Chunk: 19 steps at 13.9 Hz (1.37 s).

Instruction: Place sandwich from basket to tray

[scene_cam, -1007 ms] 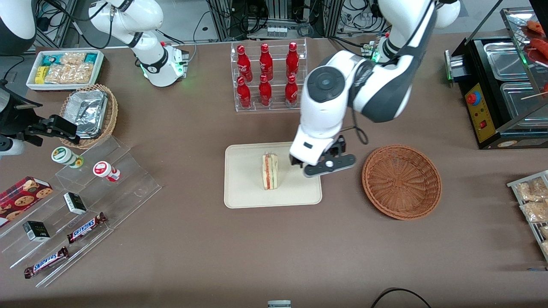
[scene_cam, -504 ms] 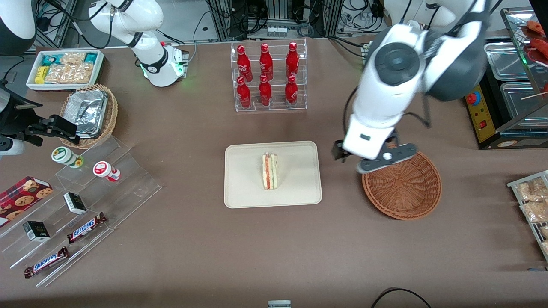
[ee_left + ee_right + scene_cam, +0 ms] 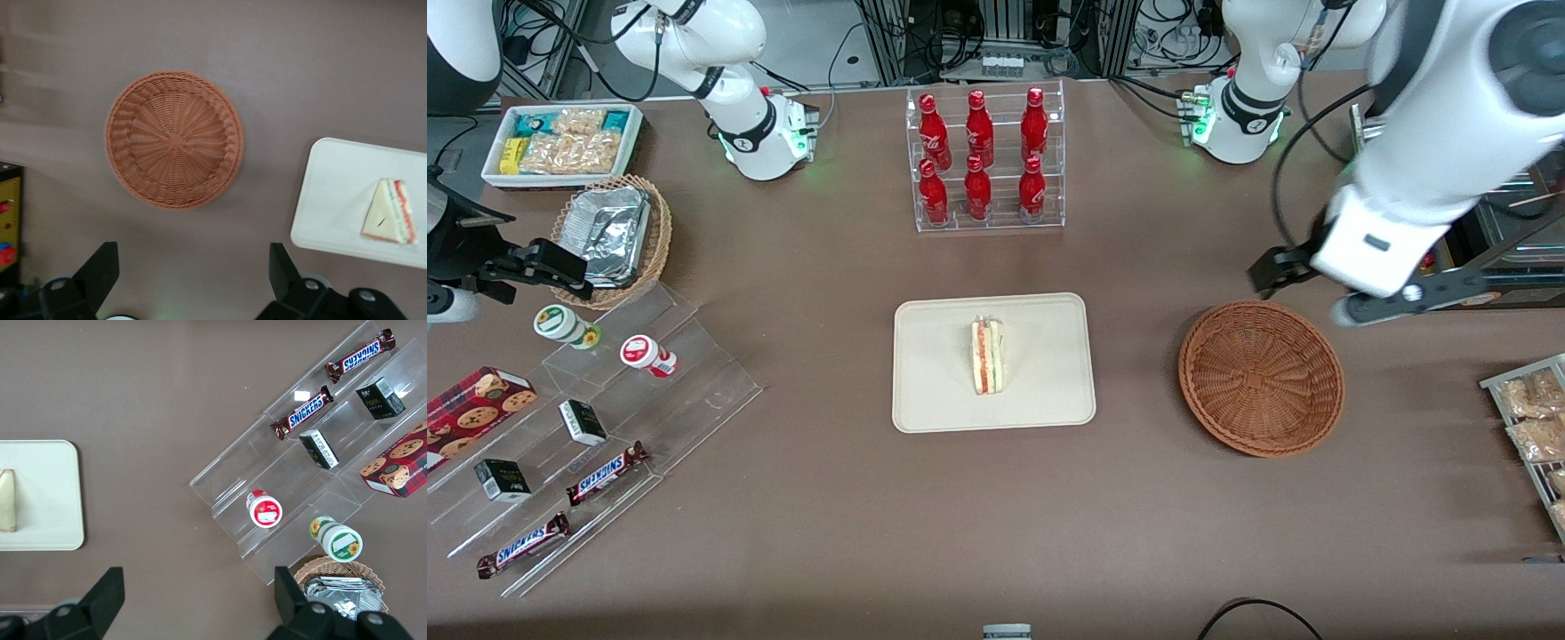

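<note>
Nearest the front cam among the task's things: basket [image 3: 1261, 378], reddish-brown wicker, empty — bare weave all the way to the hub in both front and wrist views [image 3: 174, 139]. At about the same depth, toward the parked arm's end: tray [image 3: 934, 400], cream, flat on the table. Sandwich [image 3: 988, 356] sits on it, roughly mid-tray, cut edge w/ red + green filling showing. Wrist view agrees: wedge [image 3: 390, 213] lies inside the tray rim [image 3: 320, 200], not overhanging.

Taking the basket as clock centre in the front view, tray is at approx 9 o'clock, well apart from it; gripper [image 3: 1352, 289] is at approx 1–2 o'clock, farther from the cam than the basket, raised well off the table and clear of both.

Claw: fingers [image 3: 99, 268] spread wide, nothing between them — plain table only in the gap.

Farther off: rack of red bottles [image 3: 983, 160], approx 12 o'clock from the tray, untouched.

Progress, as I read it: transfer is done — sandwich out of basket, resting on tray, released. Nothing left on the object side; only remaining bit would be the arm going to a rest pose. Sandwich looks stable, so no re-grip needed imo.
</note>
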Each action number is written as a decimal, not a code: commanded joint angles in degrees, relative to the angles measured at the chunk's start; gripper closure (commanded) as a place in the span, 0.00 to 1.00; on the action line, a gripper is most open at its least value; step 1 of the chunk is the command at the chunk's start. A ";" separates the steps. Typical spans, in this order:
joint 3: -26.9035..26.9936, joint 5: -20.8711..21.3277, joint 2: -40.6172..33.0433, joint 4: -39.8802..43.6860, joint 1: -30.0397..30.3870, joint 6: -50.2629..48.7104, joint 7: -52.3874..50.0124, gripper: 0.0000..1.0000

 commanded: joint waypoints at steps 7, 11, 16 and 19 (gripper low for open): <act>-0.48 -1.47 -8.71 -8.24 11.17 -0.41 21.17 0.01; -0.48 -1.12 -11.61 -10.78 12.23 -0.41 24.09 0.01; 0.31 -0.68 -12.06 -10.09 13.19 -2.08 26.80 0.00; 0.31 -0.68 -11.79 -10.08 13.20 -2.08 25.93 0.00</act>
